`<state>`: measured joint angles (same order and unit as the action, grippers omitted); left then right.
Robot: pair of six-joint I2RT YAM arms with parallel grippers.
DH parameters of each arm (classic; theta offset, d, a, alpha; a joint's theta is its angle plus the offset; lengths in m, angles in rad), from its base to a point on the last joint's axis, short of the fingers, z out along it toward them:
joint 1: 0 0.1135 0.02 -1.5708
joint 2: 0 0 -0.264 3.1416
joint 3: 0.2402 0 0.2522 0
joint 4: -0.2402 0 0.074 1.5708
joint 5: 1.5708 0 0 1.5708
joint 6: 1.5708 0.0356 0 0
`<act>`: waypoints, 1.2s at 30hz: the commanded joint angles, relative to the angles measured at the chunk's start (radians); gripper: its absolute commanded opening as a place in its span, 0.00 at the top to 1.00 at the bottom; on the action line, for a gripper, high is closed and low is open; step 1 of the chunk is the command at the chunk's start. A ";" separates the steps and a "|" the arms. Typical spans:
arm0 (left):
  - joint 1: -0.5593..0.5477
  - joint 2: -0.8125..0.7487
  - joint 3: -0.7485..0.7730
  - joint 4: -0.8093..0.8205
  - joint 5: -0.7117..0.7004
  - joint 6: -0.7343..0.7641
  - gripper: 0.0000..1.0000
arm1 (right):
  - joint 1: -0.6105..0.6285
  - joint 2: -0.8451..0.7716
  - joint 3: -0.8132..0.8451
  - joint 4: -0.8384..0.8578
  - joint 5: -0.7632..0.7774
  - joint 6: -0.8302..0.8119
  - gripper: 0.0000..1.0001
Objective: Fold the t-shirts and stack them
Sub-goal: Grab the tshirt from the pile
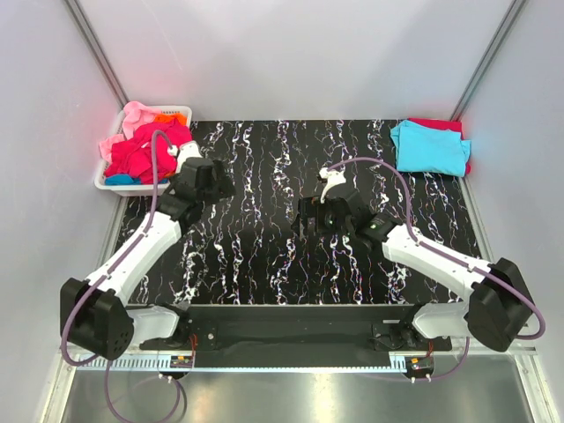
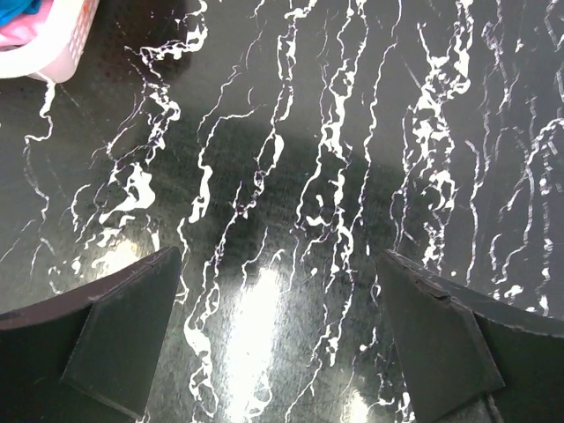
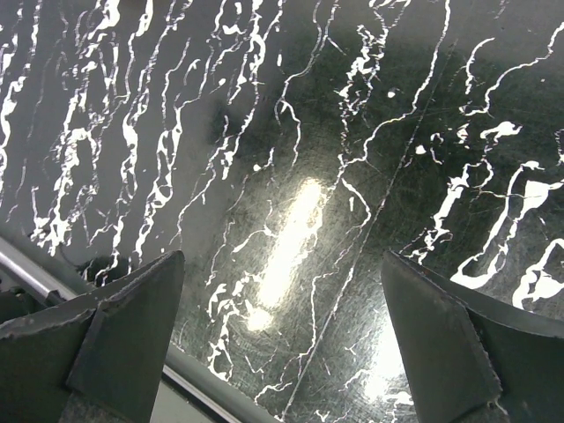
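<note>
A folded cyan t-shirt lies on a folded red t-shirt at the table's far right corner. A crumpled crimson-red t-shirt, a pink one, an orange one and a blue one lie in the white basket at the far left. My left gripper is open and empty over the bare table, just right of the basket; its fingers stand wide apart. My right gripper is open and empty over the table's middle, its fingers wide apart.
The table is black marble-patterned. The basket's corner shows at the top left of the left wrist view. The table's metal edge shows at the bottom left of the right wrist view. Grey walls enclose the table on three sides.
</note>
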<state>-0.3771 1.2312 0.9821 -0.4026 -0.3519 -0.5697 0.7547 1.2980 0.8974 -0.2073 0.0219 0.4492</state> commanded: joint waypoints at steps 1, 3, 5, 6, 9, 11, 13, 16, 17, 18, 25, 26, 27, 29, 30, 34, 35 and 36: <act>0.055 0.014 0.087 0.058 0.106 0.021 0.01 | 0.012 0.011 0.046 0.017 0.044 -0.011 0.00; 0.098 0.040 0.116 0.039 0.105 0.022 0.01 | 0.011 0.024 0.051 0.022 0.043 -0.015 0.00; 0.156 0.066 0.164 0.028 0.129 -0.001 0.01 | 0.011 0.035 0.060 0.025 0.049 -0.017 0.00; 0.182 0.097 0.179 0.025 0.155 -0.015 0.01 | 0.011 0.043 0.063 0.025 0.052 -0.012 0.00; 0.296 0.155 0.227 0.034 0.289 -0.074 0.01 | 0.011 0.058 0.069 0.043 0.041 -0.013 0.00; 0.372 0.214 0.253 0.060 0.370 -0.097 0.01 | 0.011 0.058 0.055 0.069 0.038 -0.010 0.00; 0.417 0.281 0.289 0.077 0.418 -0.104 0.01 | 0.011 0.057 0.037 0.092 0.023 -0.021 0.00; 0.475 0.358 0.378 0.085 0.433 -0.085 0.04 | 0.012 0.060 0.025 0.111 0.027 -0.035 0.00; 0.490 0.411 0.404 0.081 0.426 -0.058 0.05 | 0.012 0.063 0.025 0.112 0.024 -0.040 0.00; 0.492 0.436 0.432 0.071 0.409 -0.046 0.06 | 0.011 0.075 0.028 0.112 0.026 -0.041 0.00; 0.501 0.602 0.647 -0.005 0.126 0.007 0.13 | 0.011 0.164 0.066 0.112 0.000 -0.050 0.00; 0.501 0.613 0.655 -0.013 0.087 -0.002 0.14 | 0.011 0.187 0.072 0.114 0.001 -0.052 0.00; 0.503 0.625 0.661 -0.018 0.046 -0.013 0.14 | 0.009 0.198 0.078 0.111 0.003 -0.058 0.00; 0.504 0.640 0.662 -0.034 -0.082 -0.050 0.14 | 0.009 0.221 0.093 0.109 0.009 -0.066 0.00; 0.504 0.640 0.659 -0.038 -0.082 -0.065 0.14 | 0.009 0.228 0.094 0.109 0.015 -0.067 0.00; 0.512 0.656 0.644 -0.041 -0.142 -0.120 0.14 | 0.009 0.250 0.097 0.109 0.018 -0.073 0.00; 0.514 0.662 0.644 -0.039 -0.145 -0.137 0.14 | 0.008 0.256 0.095 0.109 0.015 -0.075 0.00; 0.517 0.669 0.653 -0.039 -0.144 -0.140 0.14 | 0.009 0.261 0.097 0.108 0.006 -0.078 0.00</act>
<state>0.1303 1.8881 1.6043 -0.4515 -0.3977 -0.6598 0.7547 1.5463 0.9474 -0.1261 0.0330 0.3958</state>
